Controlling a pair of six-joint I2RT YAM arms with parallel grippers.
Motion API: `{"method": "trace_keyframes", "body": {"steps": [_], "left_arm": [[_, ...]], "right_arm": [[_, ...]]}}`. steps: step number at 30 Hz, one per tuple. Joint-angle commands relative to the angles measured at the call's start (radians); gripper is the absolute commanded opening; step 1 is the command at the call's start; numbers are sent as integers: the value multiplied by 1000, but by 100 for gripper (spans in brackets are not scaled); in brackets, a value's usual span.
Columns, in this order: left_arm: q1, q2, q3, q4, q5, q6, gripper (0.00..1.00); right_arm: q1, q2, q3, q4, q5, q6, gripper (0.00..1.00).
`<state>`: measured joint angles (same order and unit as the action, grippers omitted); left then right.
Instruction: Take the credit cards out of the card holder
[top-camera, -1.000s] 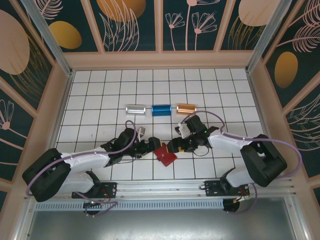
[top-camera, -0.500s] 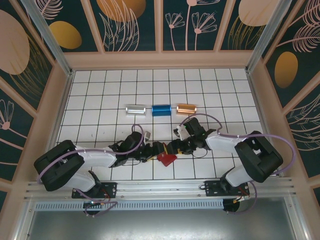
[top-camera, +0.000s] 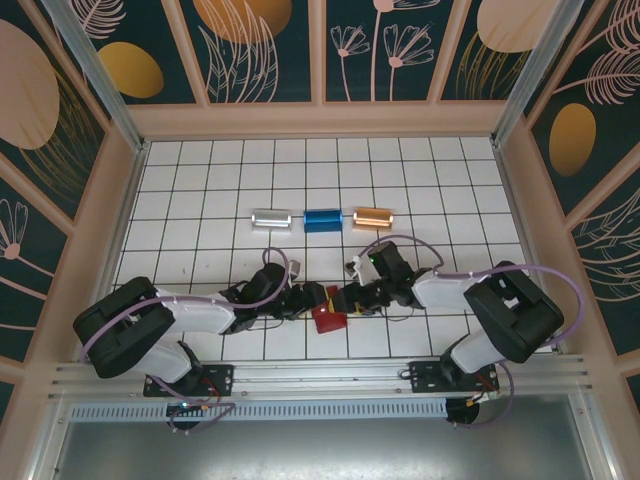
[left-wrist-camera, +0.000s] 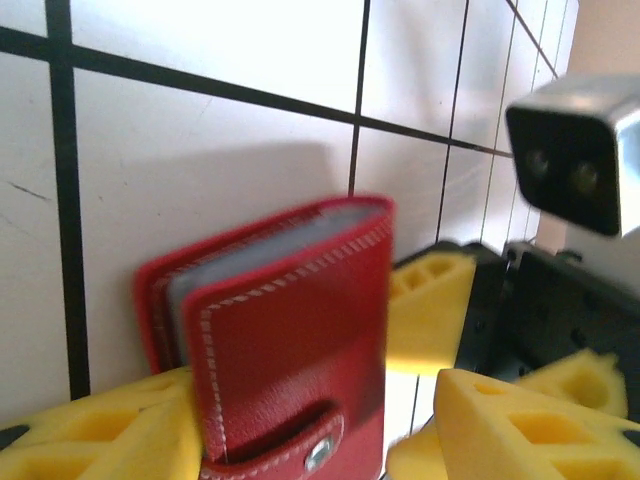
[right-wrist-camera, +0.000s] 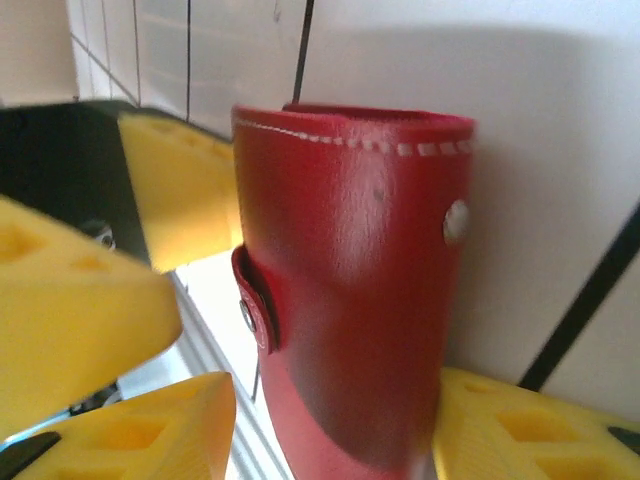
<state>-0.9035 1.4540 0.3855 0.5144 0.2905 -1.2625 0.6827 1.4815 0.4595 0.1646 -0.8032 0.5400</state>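
The red card holder stands on edge on the white tiles between my two grippers. In the left wrist view the card holder is folded, its strap snapped, with grey inner pockets showing at its top edge. My left gripper straddles it, open: one finger touches it and the other stands clear. My right gripper is also open around the card holder, with one finger against it and a narrow gap at the other. The credit cards are hidden inside.
Silver, blue and copper metallic blocks lie in a row behind the grippers. Both arms lie low across the near tiles, meeting at the middle. Wooden walls ring the tiled floor.
Both grippers have moved in on the card holder from either side and narrowed their jaws around it. The card holder has turned slightly.
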Motion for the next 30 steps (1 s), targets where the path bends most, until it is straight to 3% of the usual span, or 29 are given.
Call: {"method": "trace_keyframes", "body": {"steps": [1,7,15,21,27,30], "left_arm": [[-3,-9,12,64,-19,-13,57],[-3,-44,-3,89,-31,-9,43],[-4,-127,0,43,-77,10,41],[-2,-248,100,-184,-176,128,45],[-3,-397,256,-355,-258,346,52],[-2,-486,294,-350,-254,459,65]], "right_arm": [[18,-19,-15,128,-111,51,52],[20,-49,-26,166,-100,75,47],[21,-107,-15,136,-43,74,29],[20,-225,9,62,1,45,24],[16,-408,65,-45,85,-10,21],[16,-513,101,-50,122,-15,21]]}}
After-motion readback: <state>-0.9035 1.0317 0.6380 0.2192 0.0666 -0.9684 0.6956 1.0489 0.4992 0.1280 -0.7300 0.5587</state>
